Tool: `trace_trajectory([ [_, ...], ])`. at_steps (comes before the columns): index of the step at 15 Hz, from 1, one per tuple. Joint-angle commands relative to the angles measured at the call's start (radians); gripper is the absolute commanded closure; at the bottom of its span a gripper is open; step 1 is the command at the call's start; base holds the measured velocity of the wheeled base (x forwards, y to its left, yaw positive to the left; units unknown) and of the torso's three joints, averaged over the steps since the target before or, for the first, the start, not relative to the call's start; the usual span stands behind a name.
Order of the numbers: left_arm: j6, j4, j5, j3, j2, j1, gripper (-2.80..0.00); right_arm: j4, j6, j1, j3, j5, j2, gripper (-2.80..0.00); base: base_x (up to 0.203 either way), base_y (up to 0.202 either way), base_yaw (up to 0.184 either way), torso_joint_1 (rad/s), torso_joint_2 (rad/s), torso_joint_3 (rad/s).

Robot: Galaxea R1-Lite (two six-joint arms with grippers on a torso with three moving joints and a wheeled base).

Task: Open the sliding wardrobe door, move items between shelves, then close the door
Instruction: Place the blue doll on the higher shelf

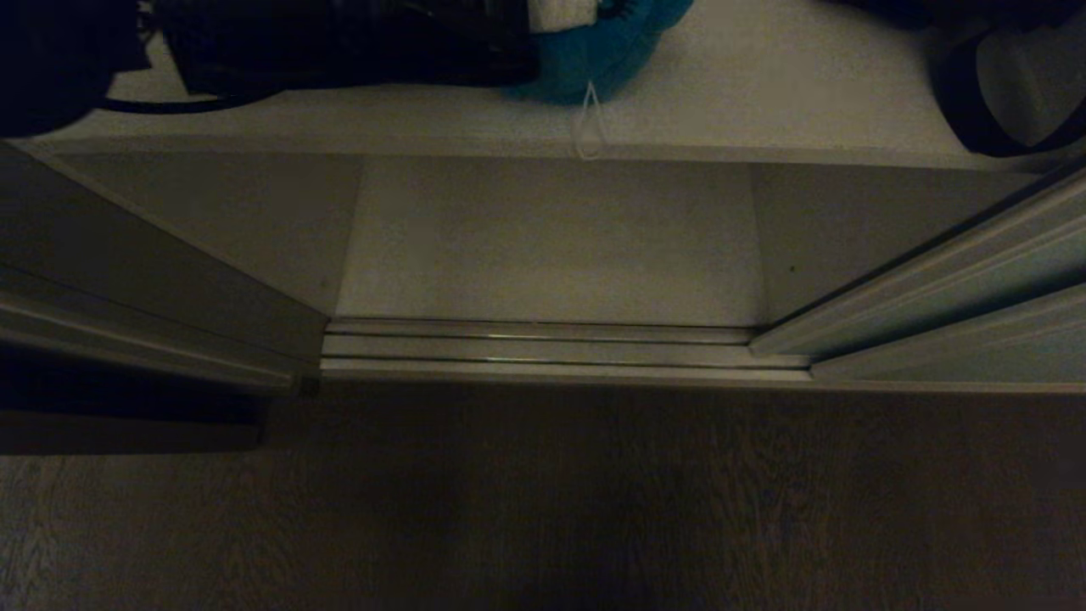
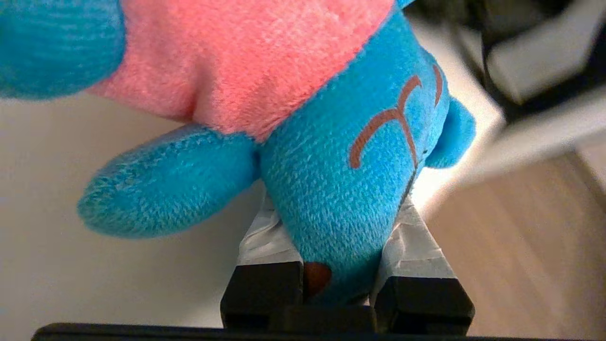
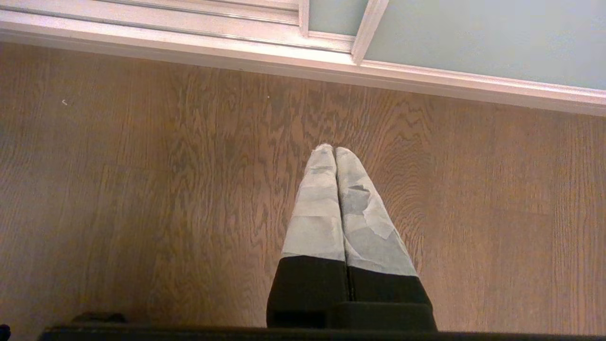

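The left pincer (image 2: pixel 338 246) squeezes the head of the soft teal-blue plush toy with a pink tummy (image 2: pixel 303 94). The toy hangs just over the flat off-white shelf (image 1: pixel 764 76) inside the wardrobe. I think it should go down slowly and let go only once the toy sits flat. The right pincer (image 3: pixel 335 154) is closed above the brown wooden floor (image 3: pixel 142 189)

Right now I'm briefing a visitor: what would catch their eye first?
The teal-and-pink plush toy, clamped by its head in the left end effector above a white shelf. Then the open wardrobe's metal floor track, and the right end effector shut, empty, over the wood floor.
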Motion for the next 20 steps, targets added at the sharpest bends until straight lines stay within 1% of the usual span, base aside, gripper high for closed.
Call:
trace_trajectory([
  [1, -0.004, -0.039, 0.002, -0.051, 0.083, 0.009, 0.0, 0.0, 0.0, 0.001, 0.0, 0.0, 0.0, 0.0, 0.0, 0.0, 0.0, 0.0, 0.0, 0.0],
  [4, -0.001, -0.098, 0.004, -0.058, 0.092, 0.037, 0.0, 0.0, 0.0, 0.0, 0.0, 0.0, 0.0, 0.0, 0.0, 0.0, 0.0, 0.0, 0.0, 0.0],
  [6, 0.002, -0.098, 0.004, -0.06, 0.074, 0.053, 0.0, -0.001, 0.0, 0.0, 0.0, 0.0, 0.0, 0.0, 0.0, 0.0, 0.0, 0.0, 0.0, 0.0],
  [10, 0.002, -0.093, 0.006, -0.063, 0.053, 0.059, 0.0, 0.0, 0.0, -0.001, 0.0, 0.0, 0.0, 0.0, 0.0, 0.0, 0.0, 0.0, 0.0, 0.0],
  [12, 0.005, -0.097, 0.033, -0.064, 0.05, 0.059, 0.0, 0.0, 0.0, 0.001, 0.0, 0.0, 0.0, 0.0, 0.0, 0.0, 0.0, 0.0, 0.0, 0.0],
  [13, 0.007, -0.099, 0.038, -0.065, 0.051, 0.059, -2.8, -0.001, 0.0, 0.0, 0.0, 0.0, 0.0, 0.0, 0.0, 0.0, 0.0, 0.0, 0.0, 0.0],
  [16, 0.007, -0.11, 0.036, -0.063, 0.051, 0.059, -2.8, -0.001, 0.0, 0.001, 0.0, 0.0, 0.0, 0.0, 0.0, 0.0, 0.0, 0.0, 0.0, 0.0],
  [20, 0.005, -0.193, 0.037, -0.06, 0.058, 0.059, -2.8, 0.0, 0.0, 0.001, 0.0, 0.0, 0.0, 0.0, 0.0, 0.0, 0.0, 0.0, 0.0, 0.0],
])
